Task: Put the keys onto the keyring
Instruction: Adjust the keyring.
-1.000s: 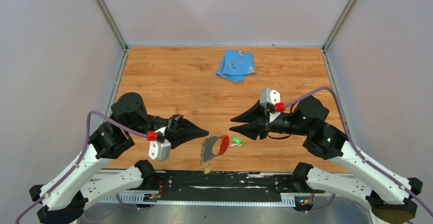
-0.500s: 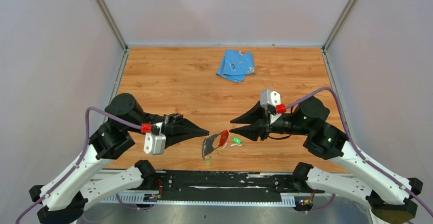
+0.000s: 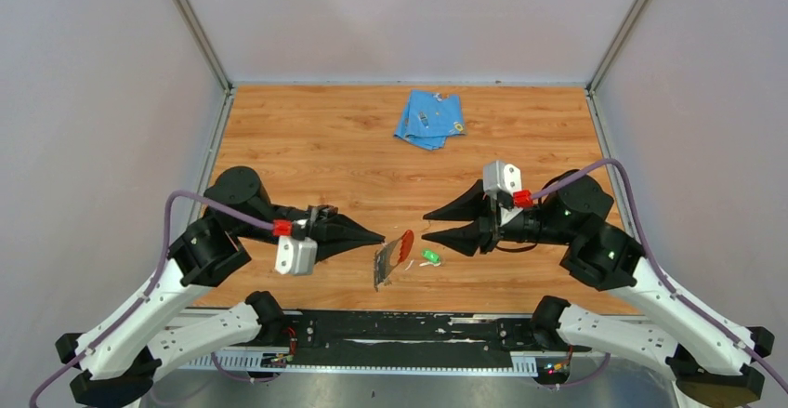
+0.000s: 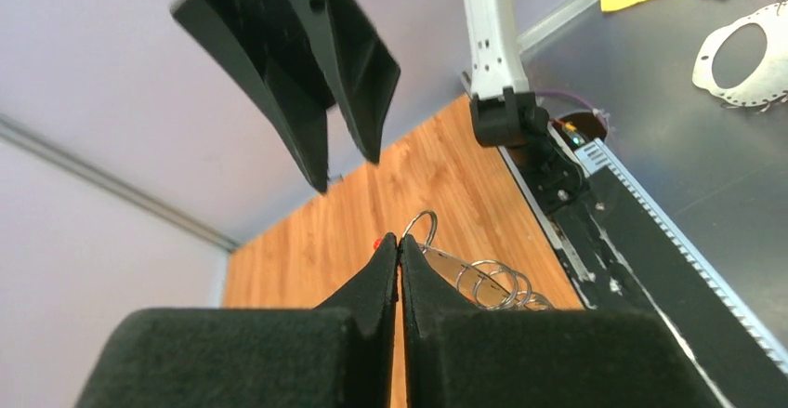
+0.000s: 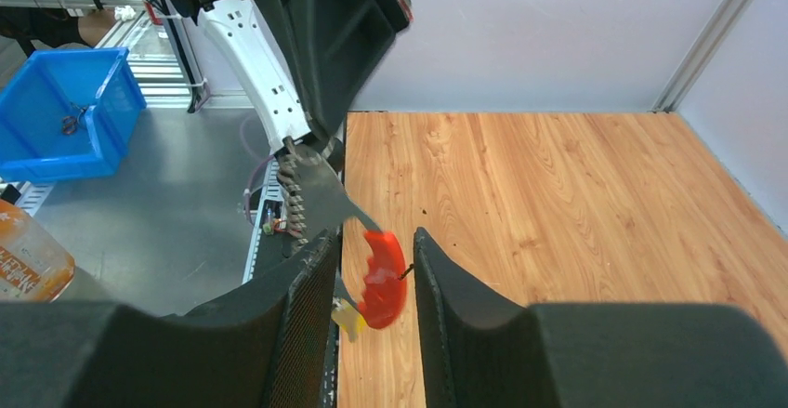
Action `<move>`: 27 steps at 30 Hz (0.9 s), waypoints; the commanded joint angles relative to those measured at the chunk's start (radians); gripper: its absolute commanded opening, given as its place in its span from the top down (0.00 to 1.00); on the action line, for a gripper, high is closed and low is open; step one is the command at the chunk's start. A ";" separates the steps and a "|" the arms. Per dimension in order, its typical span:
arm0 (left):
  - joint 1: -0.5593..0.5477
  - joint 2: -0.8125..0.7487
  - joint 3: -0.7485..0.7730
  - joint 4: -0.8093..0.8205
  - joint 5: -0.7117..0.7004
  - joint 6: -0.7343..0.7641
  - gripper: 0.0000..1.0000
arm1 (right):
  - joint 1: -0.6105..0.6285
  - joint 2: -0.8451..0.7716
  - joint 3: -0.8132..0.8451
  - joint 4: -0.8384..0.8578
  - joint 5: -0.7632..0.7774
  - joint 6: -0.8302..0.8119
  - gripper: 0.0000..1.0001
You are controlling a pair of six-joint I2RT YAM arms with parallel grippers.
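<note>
Setting: wooden table [image 3: 307, 148] enclosed by pale grey walls, arm bases along its near edge.
Blue cloth [image 3: 431, 119]: folded, at the far middle of the table, well apart from both arms.
Left gripper [image 3: 379, 238]: jaws pressed together, pinching the silvery end of the keyring at the fingertips.
Keyring [image 3: 390, 261]: near the front centre, held on edge and tilted; its red strip [image 3: 406, 244] is at the end towards the right arm.
Wire rings [image 4: 492, 282]: clustered just past the left fingertips.
Right gripper [image 3: 426, 226]: jaws partly open, holding nothing, aimed at the red strip, which sits just beyond the tips.
Yellow key [image 5: 347, 319]: hangs below the red strip.
Green key [image 3: 430, 256]: on the table, just beside the keyring.
</note>
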 commanded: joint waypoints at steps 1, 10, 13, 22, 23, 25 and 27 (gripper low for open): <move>-0.006 0.055 0.025 -0.146 -0.158 -0.067 1.00 | 0.006 0.037 0.098 -0.114 0.045 -0.027 0.61; -0.006 0.151 0.080 -0.313 -0.283 -0.151 1.00 | 0.007 0.179 0.193 -0.279 0.048 -0.065 0.57; -0.006 0.156 0.090 -0.318 -0.287 -0.160 1.00 | 0.010 0.215 0.206 -0.302 0.049 -0.088 0.57; -0.006 0.164 0.104 -0.316 -0.301 -0.173 1.00 | 0.050 0.295 0.244 -0.326 0.064 -0.099 0.60; -0.006 0.166 0.104 -0.316 -0.304 -0.172 1.00 | 0.050 0.297 0.243 -0.316 0.057 -0.093 0.60; -0.006 0.167 0.105 -0.316 -0.312 -0.171 1.00 | 0.050 0.299 0.235 -0.298 0.048 -0.075 0.60; -0.006 0.168 0.107 -0.311 -0.313 -0.172 1.00 | 0.050 0.310 0.233 -0.294 0.046 -0.062 0.61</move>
